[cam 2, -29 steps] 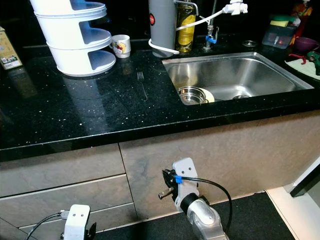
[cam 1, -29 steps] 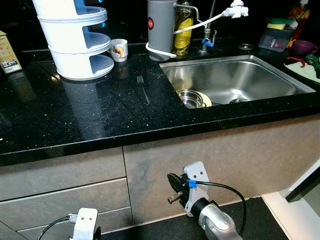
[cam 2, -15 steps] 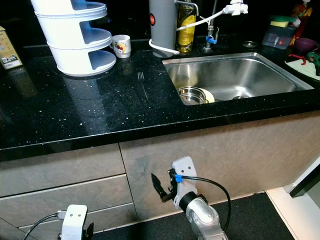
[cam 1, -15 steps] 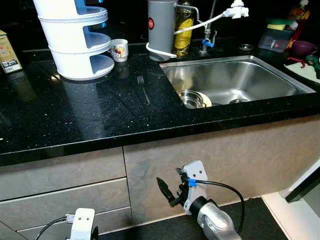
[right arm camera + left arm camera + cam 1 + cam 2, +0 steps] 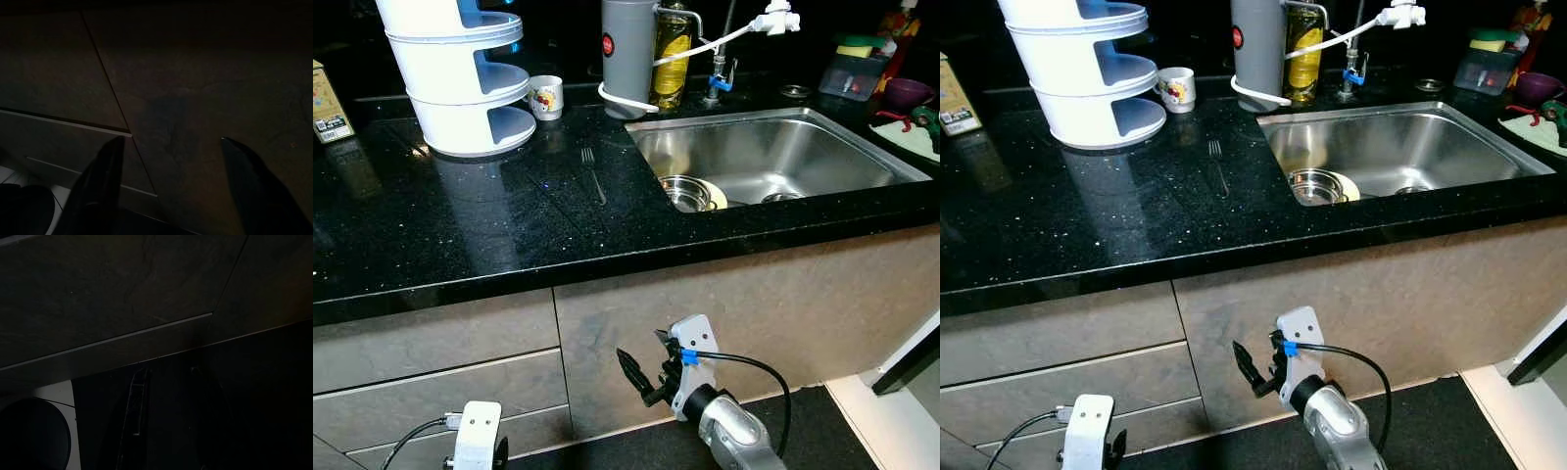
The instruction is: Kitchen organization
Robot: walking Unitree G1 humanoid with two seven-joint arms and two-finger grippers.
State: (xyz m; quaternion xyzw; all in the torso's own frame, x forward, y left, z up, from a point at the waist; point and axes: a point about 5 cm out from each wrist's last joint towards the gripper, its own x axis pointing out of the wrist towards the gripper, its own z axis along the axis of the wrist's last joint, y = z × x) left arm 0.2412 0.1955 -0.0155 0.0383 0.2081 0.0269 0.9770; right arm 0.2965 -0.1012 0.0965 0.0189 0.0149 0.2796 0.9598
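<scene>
A fork [image 5: 593, 173] lies on the black counter [image 5: 460, 225] at upper centre, left of the sink [image 5: 773, 162]; the right gripper [image 5: 641, 370] hangs at lower centre, fingers spread, empty; left gripper's fingers unclear

Right hand [image 5: 641, 367] held low, fingers spread (nothing between), left arm hanging idle
</scene>
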